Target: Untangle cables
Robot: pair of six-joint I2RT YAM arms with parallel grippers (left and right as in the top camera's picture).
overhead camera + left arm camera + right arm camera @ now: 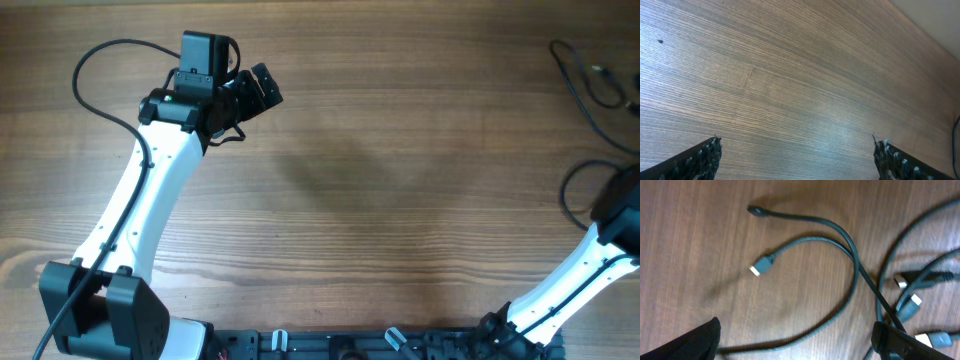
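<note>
The cables (590,85) are thin black cords looped at the far right edge of the table. In the right wrist view the cables (850,255) cross one another, with a silver-tipped plug (761,265) lying free at the left and several plugs bunched at the right (912,302). My right gripper (797,342) is open just above them, one cord passing between its fingers; its jaws are out of the overhead view. My left gripper (262,88) is far away at the upper left, open and empty over bare wood (795,160).
The wooden table (400,180) fills the view. The left arm (140,210) stretches up the left side with its own thick black wire (95,70) arcing behind it. The right arm (590,270) rises from the lower right. The arm bases sit along the front edge.
</note>
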